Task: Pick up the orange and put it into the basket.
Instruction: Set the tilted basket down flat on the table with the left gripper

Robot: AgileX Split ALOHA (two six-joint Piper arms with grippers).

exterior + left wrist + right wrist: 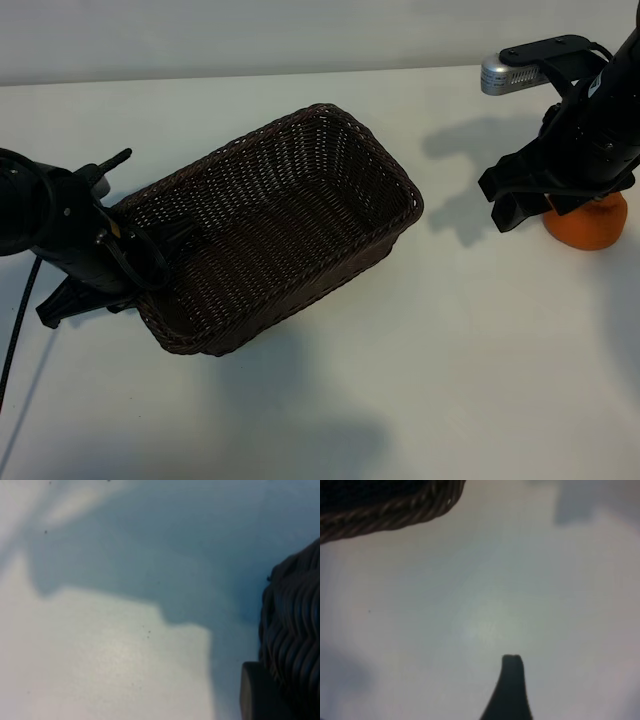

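At the left edge of the white table (330, 400), the left gripper (160, 245) reaches over the near-left end of the basket (290, 215), one finger inside it against the woven wall; whether it is pinching the rim cannot be told. The dark-brown wicker basket sits tilted across the middle of the table, with nothing lying in it. At the right, the right gripper (520, 195) hangs with its fingers spread just beside and partly over the orange (590, 225), which rests on the table well apart from the basket.
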